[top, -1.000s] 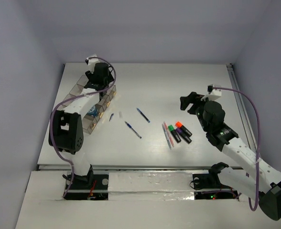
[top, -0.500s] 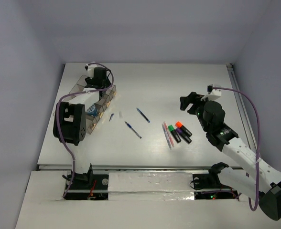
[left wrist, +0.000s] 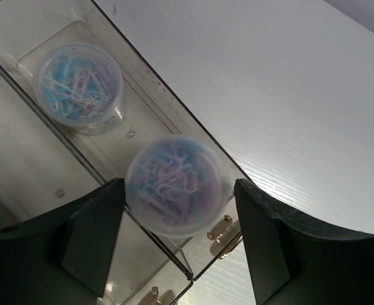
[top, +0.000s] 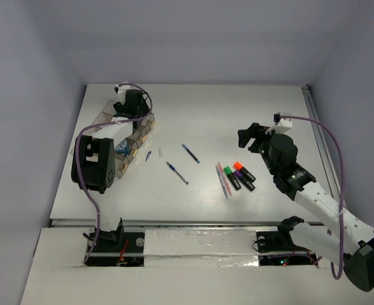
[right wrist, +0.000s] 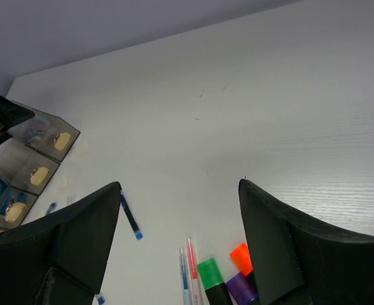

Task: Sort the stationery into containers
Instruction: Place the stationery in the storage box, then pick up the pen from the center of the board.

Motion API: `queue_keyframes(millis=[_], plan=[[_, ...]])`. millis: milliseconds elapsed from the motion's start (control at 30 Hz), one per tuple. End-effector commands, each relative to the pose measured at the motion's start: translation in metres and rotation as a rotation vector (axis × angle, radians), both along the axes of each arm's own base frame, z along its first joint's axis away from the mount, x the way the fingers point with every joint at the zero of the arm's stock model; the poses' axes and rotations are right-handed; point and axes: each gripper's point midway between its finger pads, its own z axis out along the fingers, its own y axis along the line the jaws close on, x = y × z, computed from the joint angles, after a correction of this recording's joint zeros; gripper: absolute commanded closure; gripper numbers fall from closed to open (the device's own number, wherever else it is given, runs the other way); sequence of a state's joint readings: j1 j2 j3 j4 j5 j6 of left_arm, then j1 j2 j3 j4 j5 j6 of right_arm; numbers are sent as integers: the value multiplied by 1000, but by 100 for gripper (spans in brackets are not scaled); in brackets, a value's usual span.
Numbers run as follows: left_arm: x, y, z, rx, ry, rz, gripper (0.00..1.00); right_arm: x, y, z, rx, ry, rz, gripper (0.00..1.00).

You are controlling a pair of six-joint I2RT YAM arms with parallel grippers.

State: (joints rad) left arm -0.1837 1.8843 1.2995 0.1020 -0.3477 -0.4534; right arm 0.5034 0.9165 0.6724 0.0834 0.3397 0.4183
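Tubs (left wrist: 177, 184) of pastel clips in smoky compartment (left wrist: 142, 113)

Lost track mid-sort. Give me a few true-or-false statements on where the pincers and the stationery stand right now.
1. The left pincer straddles a round tub of paper clips at the containers. True.
2. The right pincer holds a marker. False: it is open and empty above the table.
3. Three markers lie side by side on the table. True.
4. All pens are in the containers. False: the blue pens lie loose on the table.
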Motion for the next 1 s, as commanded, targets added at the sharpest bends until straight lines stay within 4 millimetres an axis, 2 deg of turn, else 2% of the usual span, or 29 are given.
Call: queue_keyframes(millis=[0, 100, 233, 333, 400, 433, 467, 500, 533, 567, 600, 633, 700, 733, 767, 833, 867, 967], plan=[[9, -1, 19, -6, -67, 9, 33, 5, 1, 29, 30, -80, -1, 20], [8, -4, 29, -8, -90, 4, 30, 5, 1, 29, 29, -78, -1, 20], [2, -19, 48, 4, -130, -11, 29, 5, 1, 30, 33, -81, 3, 20], [-11, -35, 61, 17, -163, -21, 35, 5, 3, 29, 29, -75, 13, 25], [-20, -58, 71, 12, -194, -56, 46, 5, 6, 25, 23, -64, 26, 42], [-31, -62, 78, 15, -210, -60, 54, 6, 7, 26, 20, -63, 33, 62], [-39, -70, 82, 11, -222, -71, 60, 7, 9, 27, 20, -61, 39, 71], [-49, -91, 86, 2, -239, -112, 72, 7, 11, 25, 15, -51, 48, 75], [-63, -96, 88, -3, -247, -130, 78, 8, 12, 22, 9, -42, 52, 85], [-71, -105, 89, -28, -260, -145, 87, 8, 14, 22, 8, -37, 59, 90], [-79, -113, 89, -43, -265, -170, 94, 8, 15, 22, 5, -36, 66, 93], [-99, -131, 81, -66, -253, -234, 100, 9, 16, 21, -3, -34, 73, 98], [-118, -153, 74, -120, -250, -290, 100, 10, 18, 18, -11, -19, 81, 100], [-138, -183, 69, -153, -235, -382, 100, 11, 18, 18, -13, -17, 78, 100], [-153, -196, 54, -160, -203, -422, 100, 13, 19, 13, -22, -2, 78, 100], [-178, -228, 36, -188, -154, -497, 100, 16, 19, 10, -34, 17, 70, 100], [-203, -255, 28, -199, -127, -570, 100, 17, 19, 8, -39, 26, 67, 100], [-236, -294, 7, -230, -66, -653, 100, 20, 16, 4, -62, 55, 47, 100]])
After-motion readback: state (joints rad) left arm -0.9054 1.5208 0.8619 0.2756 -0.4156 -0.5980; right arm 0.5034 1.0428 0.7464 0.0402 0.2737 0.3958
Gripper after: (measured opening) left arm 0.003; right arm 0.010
